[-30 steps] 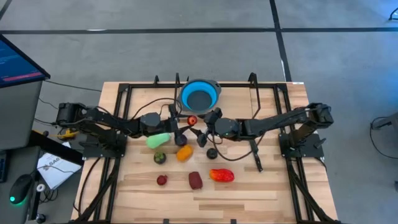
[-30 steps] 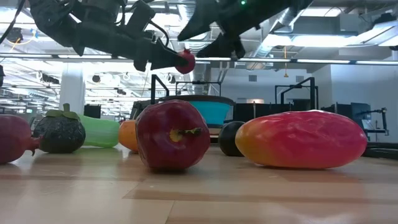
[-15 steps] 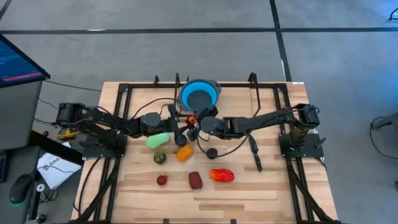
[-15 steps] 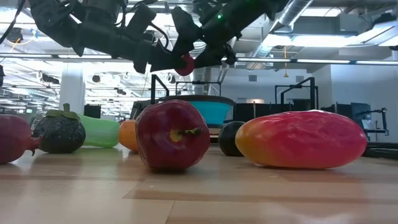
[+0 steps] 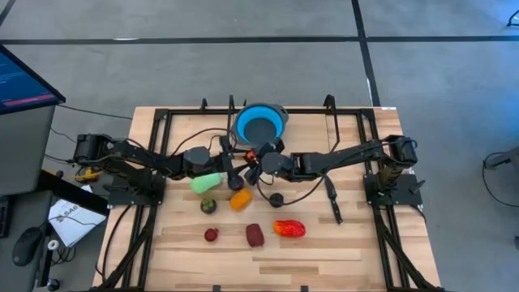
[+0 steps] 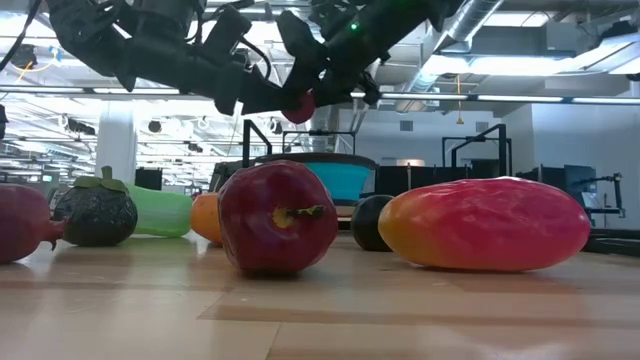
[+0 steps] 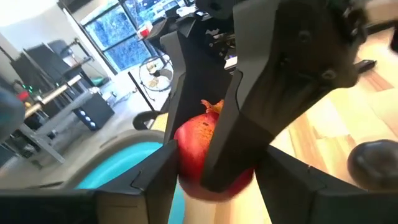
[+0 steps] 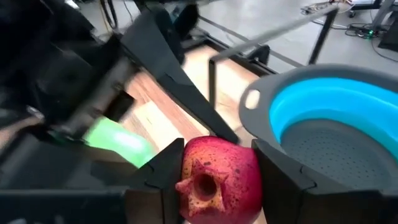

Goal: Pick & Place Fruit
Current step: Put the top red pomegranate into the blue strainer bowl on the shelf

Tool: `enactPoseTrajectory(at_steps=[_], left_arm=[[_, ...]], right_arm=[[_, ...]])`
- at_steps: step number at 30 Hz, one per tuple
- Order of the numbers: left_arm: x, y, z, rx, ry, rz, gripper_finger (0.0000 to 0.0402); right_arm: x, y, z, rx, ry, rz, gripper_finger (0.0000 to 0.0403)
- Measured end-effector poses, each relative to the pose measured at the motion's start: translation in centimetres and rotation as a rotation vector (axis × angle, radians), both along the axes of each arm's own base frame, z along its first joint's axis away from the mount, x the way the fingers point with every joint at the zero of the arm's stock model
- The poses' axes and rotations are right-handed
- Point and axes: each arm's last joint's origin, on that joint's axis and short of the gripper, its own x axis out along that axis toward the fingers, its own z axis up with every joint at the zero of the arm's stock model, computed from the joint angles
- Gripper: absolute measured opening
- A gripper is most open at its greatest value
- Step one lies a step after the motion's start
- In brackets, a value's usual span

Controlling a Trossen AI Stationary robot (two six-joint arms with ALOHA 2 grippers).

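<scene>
**Fruit changing claws above the table, bowl not yet filled**

The blue bowl (image 5: 261,123) looks empty to me, and eight fruits lie on the wood. The red pomegranate (image 8: 219,176) is in the air beside the bowl's rim. My left gripper (image 5: 243,159) grasps it, and my right gripper (image 5: 258,160) has its fingers around it too.

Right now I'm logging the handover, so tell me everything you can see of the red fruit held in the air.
The red fruit is a small, round, glossy toy pomegranate with a tan crown end. It is off the table, just beside the blue bowl. The left gripper and right gripper both have their fingers against its sides. Nothing else touches it.
</scene>
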Motion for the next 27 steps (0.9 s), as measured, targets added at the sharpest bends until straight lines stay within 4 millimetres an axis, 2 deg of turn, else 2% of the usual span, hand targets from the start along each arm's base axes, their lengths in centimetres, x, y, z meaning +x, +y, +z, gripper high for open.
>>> enactPoseTrajectory(at_steps=[5,8,15,18,27], left_arm=[[0.1,0.1,0.7,-0.063,-0.072,0.011,0.0246],[0.0,0.3,0.3,-0.119,-0.059,0.028,0.0281],[0.0,0.0,0.4,-0.215,-0.097,0.047,0.0321],[0.0,-0.7,0.3,-0.227,-0.096,0.021,0.0323],[0.0,-3.3,0.3,-0.237,-0.084,-0.078,0.0306]], right_arm=[[-1.3,-1.1,0.0,-0.009,0.122,-0.026,0.0164],[-2.7,-2.1,1.2,0.003,0.176,-0.039,0.0166],[-4.0,-7.0,3.1,0.158,0.136,0.065,0.0162],[-3.9,-9.6,3.1,0.207,0.137,0.088,0.0170],[-0.3,-16.2,1.9,0.165,0.230,0.118,0.0166]])
